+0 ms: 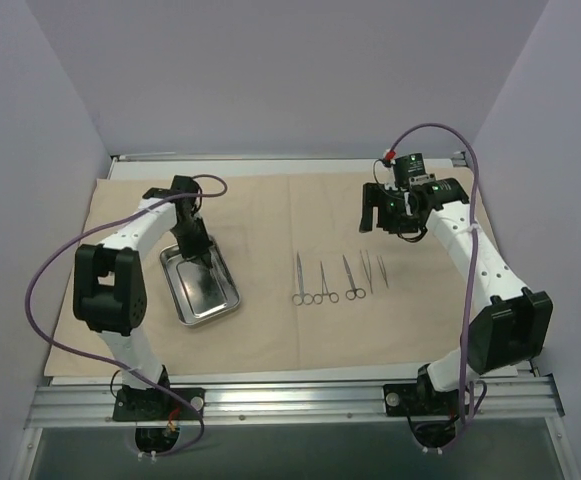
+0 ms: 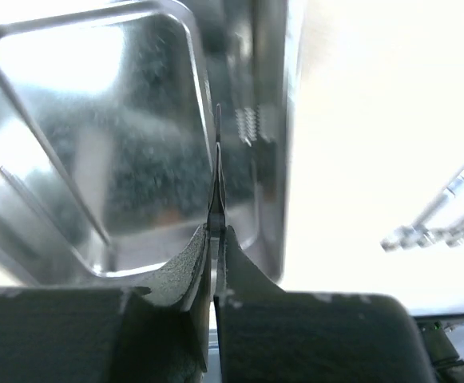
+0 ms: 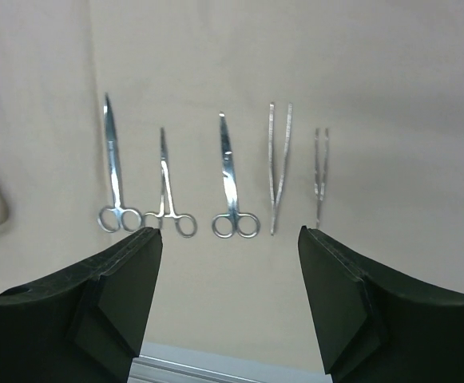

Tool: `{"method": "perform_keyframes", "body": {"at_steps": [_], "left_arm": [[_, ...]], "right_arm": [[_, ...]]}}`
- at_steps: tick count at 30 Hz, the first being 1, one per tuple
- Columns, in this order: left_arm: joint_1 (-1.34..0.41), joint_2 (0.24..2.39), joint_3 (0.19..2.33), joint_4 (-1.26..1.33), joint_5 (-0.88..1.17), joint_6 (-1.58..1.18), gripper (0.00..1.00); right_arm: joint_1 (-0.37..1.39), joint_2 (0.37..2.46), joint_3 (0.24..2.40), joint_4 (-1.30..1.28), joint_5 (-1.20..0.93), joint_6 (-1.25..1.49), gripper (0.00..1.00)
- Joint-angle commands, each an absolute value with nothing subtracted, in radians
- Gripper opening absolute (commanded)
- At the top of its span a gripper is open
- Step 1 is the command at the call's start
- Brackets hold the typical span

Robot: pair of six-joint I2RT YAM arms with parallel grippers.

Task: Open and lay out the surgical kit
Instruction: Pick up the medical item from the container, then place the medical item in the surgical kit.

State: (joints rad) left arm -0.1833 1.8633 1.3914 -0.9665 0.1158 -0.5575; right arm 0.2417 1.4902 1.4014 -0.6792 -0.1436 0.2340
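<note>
left gripper (image 2: 217, 233) jaws pinch a thin steel tool (image 2: 218, 171), tray (image 2: 96, 159) under them | right gripper (image 3: 230, 235) jaws spread | lift slow, hold tight

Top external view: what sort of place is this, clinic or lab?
Likely a robotics lab test cell, not a clinic: plain walls enclose it, the left arm and right arm bolt to an aluminium rail, and a steel tray and instruments lie on a beige cloth.

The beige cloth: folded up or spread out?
Spread out: the cloth lies flat under the tray and the row of instruments.
</note>
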Motion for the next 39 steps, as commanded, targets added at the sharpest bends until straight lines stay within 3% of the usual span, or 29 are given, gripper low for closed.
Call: {"method": "perform_keyframes", "body": {"at_steps": [1,10,17,39], "left_arm": [[-0.187,1.694,1.419,-1.019,0.138,-0.486,0.02],[-0.221,1.526,1.298,-0.727,0.564,-0.518,0.02],[-0.316,1.482,1.298,-0.680,0.600,-0.569,0.02],[-0.388,1.493,1.302,-0.637,0.637,-0.612,0.02]], "right_arm": [[0.302,1.569,1.460,-0.666,-0.285,0.225,0.70],[0.511,1.746,1.528,-0.382,-0.725,0.351,0.70],[0.558,1.775,1.505,-0.140,-0.707,0.600,0.65],[0.634,1.749,1.531,-0.155,-0.603,0.621,0.52]]}}
